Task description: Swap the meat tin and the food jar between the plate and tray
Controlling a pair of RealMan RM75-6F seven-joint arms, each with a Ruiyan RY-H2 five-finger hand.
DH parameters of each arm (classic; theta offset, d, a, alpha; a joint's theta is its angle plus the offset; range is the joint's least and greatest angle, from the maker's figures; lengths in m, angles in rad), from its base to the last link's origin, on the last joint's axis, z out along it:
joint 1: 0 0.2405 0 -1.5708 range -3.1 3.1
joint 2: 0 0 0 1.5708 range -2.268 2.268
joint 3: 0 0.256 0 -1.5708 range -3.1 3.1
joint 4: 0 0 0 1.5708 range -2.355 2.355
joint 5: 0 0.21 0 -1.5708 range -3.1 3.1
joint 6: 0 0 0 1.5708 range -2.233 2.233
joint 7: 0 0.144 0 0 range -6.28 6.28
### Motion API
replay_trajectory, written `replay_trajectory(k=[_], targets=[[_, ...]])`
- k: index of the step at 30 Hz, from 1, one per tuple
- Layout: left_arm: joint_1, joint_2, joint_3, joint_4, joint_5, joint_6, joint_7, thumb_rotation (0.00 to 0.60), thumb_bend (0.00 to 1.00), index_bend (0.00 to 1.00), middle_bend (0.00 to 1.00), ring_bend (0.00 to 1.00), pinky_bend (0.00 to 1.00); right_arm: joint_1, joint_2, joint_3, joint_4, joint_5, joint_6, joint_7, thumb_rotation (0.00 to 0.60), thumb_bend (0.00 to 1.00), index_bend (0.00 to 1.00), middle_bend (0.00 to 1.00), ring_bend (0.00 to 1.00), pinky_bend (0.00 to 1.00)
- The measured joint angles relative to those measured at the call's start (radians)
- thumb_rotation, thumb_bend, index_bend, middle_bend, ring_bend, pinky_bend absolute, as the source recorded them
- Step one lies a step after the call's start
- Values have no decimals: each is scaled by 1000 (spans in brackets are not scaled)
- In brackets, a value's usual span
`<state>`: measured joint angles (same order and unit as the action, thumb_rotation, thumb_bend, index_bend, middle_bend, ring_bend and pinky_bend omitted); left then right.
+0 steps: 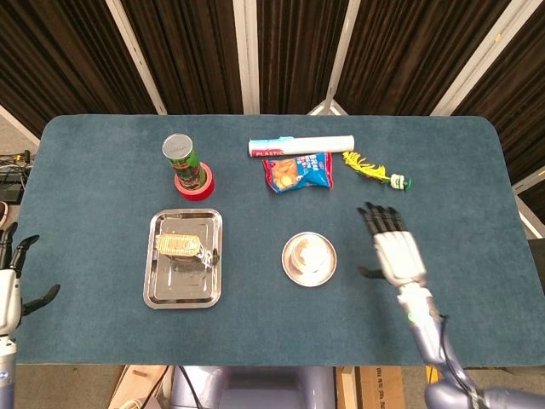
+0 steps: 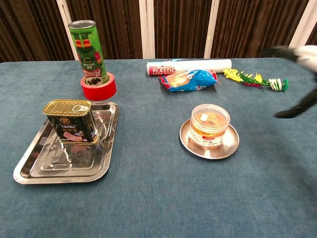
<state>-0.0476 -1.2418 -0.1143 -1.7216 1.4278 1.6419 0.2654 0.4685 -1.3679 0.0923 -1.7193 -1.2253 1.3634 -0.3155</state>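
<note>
**Right hand spread beside the plate, nothing held**

The right hand hovers flat with fingers splayed, right of the plate. The food jar stands upright on that plate. Left of the plate, the meat tin sits in the tray. The left hand, left of the tray, is spread too.

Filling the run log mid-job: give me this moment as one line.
food jar: on plate | meat tin: on tray | right hand: open, right of plate | left hand: open, table's left edge | swap: not done
</note>
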Motion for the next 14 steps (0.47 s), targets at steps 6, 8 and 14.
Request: replay_trajectory(k=[6, 8, 14], targets=[[22, 28, 33, -48, 1, -7, 30, 600, 194, 206, 0, 0, 89, -198, 27, -76, 88, -152, 263, 59, 600, 0, 0, 0, 0, 0], [24, 31, 35, -49, 7, -5, 27, 600, 194, 206, 0, 0, 89, -228, 42, -86, 100, -180, 299, 57, 600, 0, 0, 0, 0, 0], [19, 26, 40, -15, 45, -7, -2, 600, 194, 206, 0, 0, 90, -260, 111, -104, 67, -213, 300, 67, 600, 0, 0, 0, 0, 0]])
